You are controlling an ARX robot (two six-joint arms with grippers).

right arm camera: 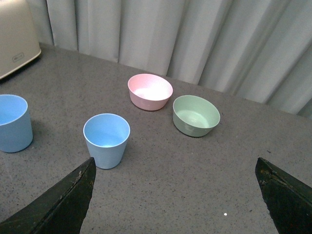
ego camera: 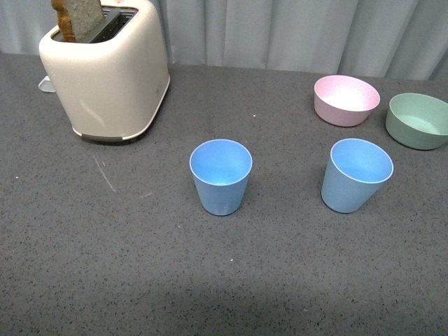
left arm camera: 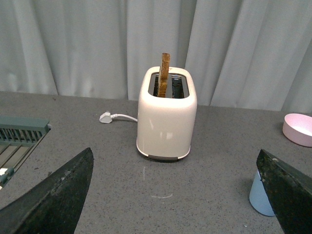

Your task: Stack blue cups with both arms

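Observation:
Two light blue cups stand upright and apart on the grey table: the left cup (ego camera: 220, 176) near the middle and the right cup (ego camera: 355, 175) in front of the bowls. Neither arm shows in the front view. My left gripper (left arm camera: 175, 195) is open above the table, facing the toaster; a blue cup (left arm camera: 258, 197) peeks out from behind one of its fingers (left arm camera: 287, 195). My right gripper (right arm camera: 175, 195) is open with only bare table between its jaws. The right cup (right arm camera: 106, 140) sits just beyond one finger (right arm camera: 58, 204), and the left cup (right arm camera: 13, 123) is farther off.
A cream toaster (ego camera: 108, 70) with toast in it stands at the back left, its plug (left arm camera: 105, 117) beside it. A pink bowl (ego camera: 346, 99) and a green bowl (ego camera: 418, 120) sit at the back right. A green rack (left arm camera: 19, 136) lies at the table's far left. Curtains hang behind.

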